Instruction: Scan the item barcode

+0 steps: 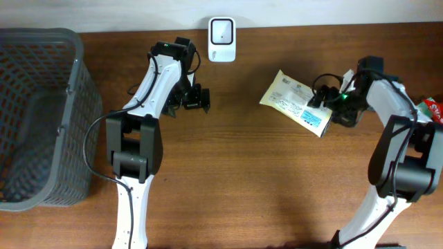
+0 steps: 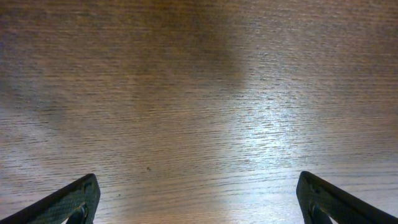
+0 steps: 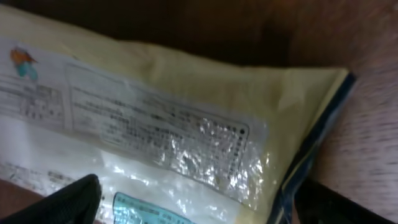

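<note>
Left gripper (image 1: 188, 100): released, jaws spread wide. It holds nothing and hangs over bare table (image 1: 263, 173). The left wrist view shows only wood grain between its two fingertips (image 2: 74, 202).
Right gripper (image 1: 331, 104): jaws stand wide apart, with no grasp to be seen. It sits at the right end of the packet (image 1: 296, 102).
Right gripper contact: in the right wrist view one dark fingertip (image 3: 68, 200) overlaps the packet's lower edge and the other stands just off its blue-edged corner. Whether either one touches the wrapper cannot be told.
Packet: a pale yellow flat pouch lying tilted on the table, right of centre. It is well apart from the scanner (image 1: 221, 30).
Packet print: white panels of fine dark text, too blurred to read. There is a small orange and teal picture at the upper left, a teal label at the bottom edge and a dark blue strip down the sealed end. Glare covers part of the lower panel.
Barcode: cannot be made out in any view.
Scanner: a white unit with a dark window, at the far edge of the table near the left arm.
Basket (image 1: 66, 76): grey mesh, at the left edge.
Red wrapper (image 1: 433, 109): at the right edge, its white lettering cut off and unreadable.
</note>
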Robot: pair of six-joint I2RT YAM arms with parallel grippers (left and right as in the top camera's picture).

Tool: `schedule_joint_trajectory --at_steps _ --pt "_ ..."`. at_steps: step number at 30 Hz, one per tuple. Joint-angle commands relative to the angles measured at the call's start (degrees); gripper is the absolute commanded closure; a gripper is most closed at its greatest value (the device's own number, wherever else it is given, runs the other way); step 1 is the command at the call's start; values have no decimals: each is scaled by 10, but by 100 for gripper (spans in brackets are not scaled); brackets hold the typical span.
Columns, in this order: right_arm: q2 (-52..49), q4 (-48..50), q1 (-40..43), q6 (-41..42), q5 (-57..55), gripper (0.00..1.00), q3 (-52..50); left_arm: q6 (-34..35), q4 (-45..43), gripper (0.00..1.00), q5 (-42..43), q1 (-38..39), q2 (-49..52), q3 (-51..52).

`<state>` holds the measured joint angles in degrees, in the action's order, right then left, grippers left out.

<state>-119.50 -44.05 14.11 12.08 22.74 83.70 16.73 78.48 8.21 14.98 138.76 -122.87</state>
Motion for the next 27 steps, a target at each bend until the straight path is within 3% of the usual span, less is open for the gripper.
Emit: schedule_joint_trajectory --at_steps 1,3,4,5,6,9,12,15,17,21,27 --pt "-2 65 -2 30 15 9 -53 -1 1 1 6 -1 2 3" --pt "-5 110 -7 31 12 46 -76 -1 1 1 6 -1 2 3" --pt "-8 116 -10 30 10 59 -80 -1 1 1 6 -1 2 3" --pt "-14 120 -13 30 7 83 -80 -1 0 1 6 -1 2 3" --pt "-17 122 -14 30 7 96 -80 -1 0 1 6 -1 2 3" --pt "-2 107 -13 28 10 96 -62 -1 0 1 6 -1 2 3" --pt "74 49 -15 -12 -13 96 -8 -1 0 1 6 -1 2 3" --pt "174 -14 -51 -38 -176 96 41 -1 0 1 6 -1 2 3" --pt "232 -31 -101 -40 -342 96 46 -1 -1 1 6 -1 2 3" --pt "246 -74 -231 -41 -629 96 46 -1 -2 1 6 -1 2 3" --pt "149 -62 -384 -39 -592 96 46 -1 -2 1 6 -1 2 3"
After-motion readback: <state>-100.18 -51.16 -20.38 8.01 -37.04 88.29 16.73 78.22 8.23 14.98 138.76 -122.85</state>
